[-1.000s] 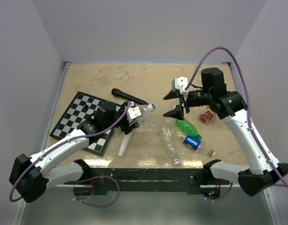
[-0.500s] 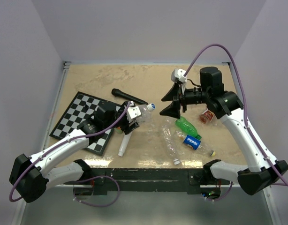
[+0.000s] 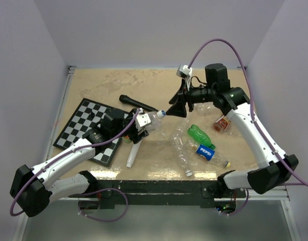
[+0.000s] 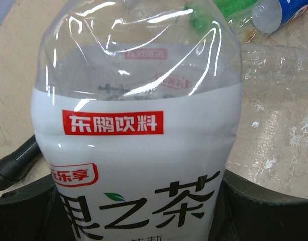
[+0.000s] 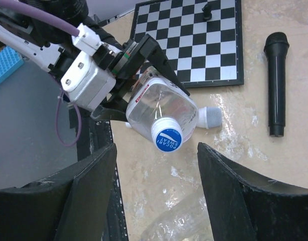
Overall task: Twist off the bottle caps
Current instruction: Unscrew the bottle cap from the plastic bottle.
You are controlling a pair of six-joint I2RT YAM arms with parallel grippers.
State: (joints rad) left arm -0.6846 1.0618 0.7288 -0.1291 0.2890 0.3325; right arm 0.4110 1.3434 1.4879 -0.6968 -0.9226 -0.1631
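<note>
Right claw (image 3: 174, 106) swung left — jaws apart — facing blue cap (image 5: 166, 136) on bottle (image 3: 151, 121).

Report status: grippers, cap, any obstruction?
Left gripper shut on bottle. Blue cap on, facing right gripper: open, lined up, not touching. Nothing between them.

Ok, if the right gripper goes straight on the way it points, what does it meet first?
Most likely the blue cap on the bottle in the left gripper, centred between the open jaws of the right gripper. How far off is unclear.
</note>
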